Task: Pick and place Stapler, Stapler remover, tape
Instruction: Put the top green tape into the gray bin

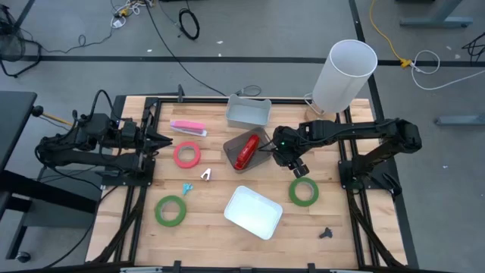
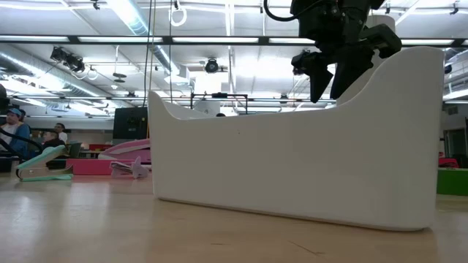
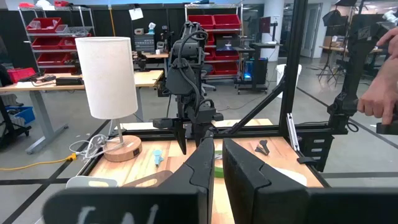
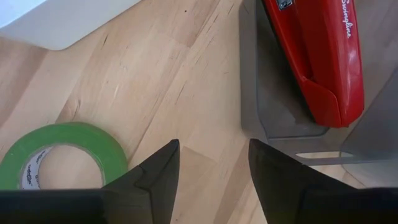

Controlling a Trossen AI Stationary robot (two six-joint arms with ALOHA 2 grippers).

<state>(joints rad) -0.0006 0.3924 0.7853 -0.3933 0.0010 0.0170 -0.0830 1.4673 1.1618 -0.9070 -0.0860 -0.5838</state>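
A red stapler [image 1: 246, 150] lies in a grey tray [image 1: 261, 140] at the table's middle; it also shows in the right wrist view [image 4: 320, 56]. My right gripper [image 1: 297, 164] hangs open and empty above the bare wood between that tray [image 4: 273, 106] and a green tape roll [image 1: 303, 191], which lies flat [image 4: 59, 155]. A red-pink tape roll [image 1: 187, 155] and a second green roll [image 1: 170, 210] lie flat on the left half. A white stapler remover [image 1: 206, 174] and a teal one [image 1: 186, 187] lie between them. My left gripper [image 1: 159, 139] waits shut at the left edge.
A pink stapler [image 1: 188, 127] lies at the far left. A grey bin [image 1: 248, 112] stands at the far middle, a white tray [image 1: 252, 211] near the front, a white lamp [image 1: 345, 76] at the far right corner. A person's hand [image 3: 379, 102] shows beyond the table.
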